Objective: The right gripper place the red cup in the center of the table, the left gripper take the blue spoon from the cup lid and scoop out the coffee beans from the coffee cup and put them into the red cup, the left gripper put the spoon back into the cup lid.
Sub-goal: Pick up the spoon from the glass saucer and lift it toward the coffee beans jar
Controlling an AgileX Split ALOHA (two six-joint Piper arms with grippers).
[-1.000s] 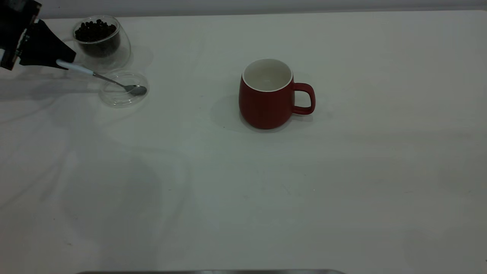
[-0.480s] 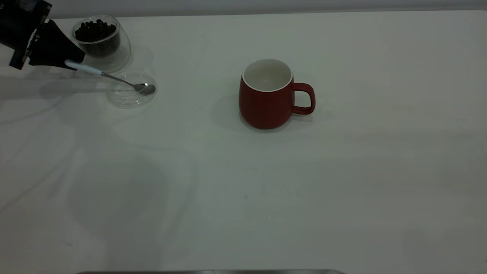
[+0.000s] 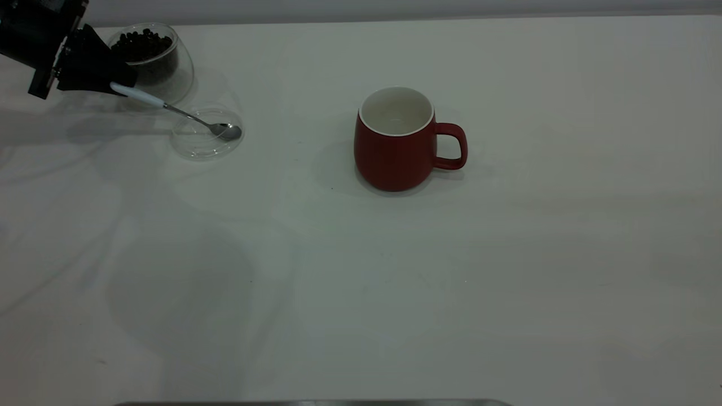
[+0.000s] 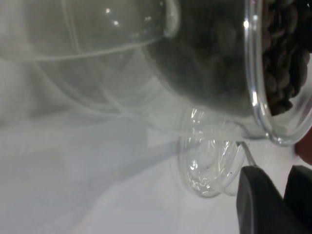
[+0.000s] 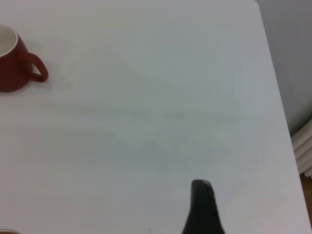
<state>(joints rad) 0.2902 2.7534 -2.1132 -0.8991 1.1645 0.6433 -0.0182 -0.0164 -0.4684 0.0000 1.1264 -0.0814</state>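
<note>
The red cup (image 3: 395,152) stands upright and empty near the middle of the table (image 3: 395,293); it also shows at the edge of the right wrist view as the red cup (image 5: 14,61). At the far left my left gripper (image 3: 110,84) is shut on the pale handle of the blue spoon (image 3: 138,96). The spoon's metal bowl rests in the clear cup lid (image 3: 207,134). Just behind stands the glass coffee cup (image 3: 163,73), holding coffee beans (image 3: 141,45). The left wrist view shows the coffee cup (image 4: 209,73), beans (image 4: 282,58) and lid (image 4: 209,165) close up. My right gripper (image 5: 202,200) hovers over bare table, right of the red cup.
The table's right edge (image 5: 278,97) and a corner show in the right wrist view, with floor beyond. A dark strip (image 3: 310,402) lies along the near edge in the exterior view.
My left gripper has moved right with the spoon. The cup lid has slid right along the table with the spoon's bowl in it. The red cup has not moved.
</note>
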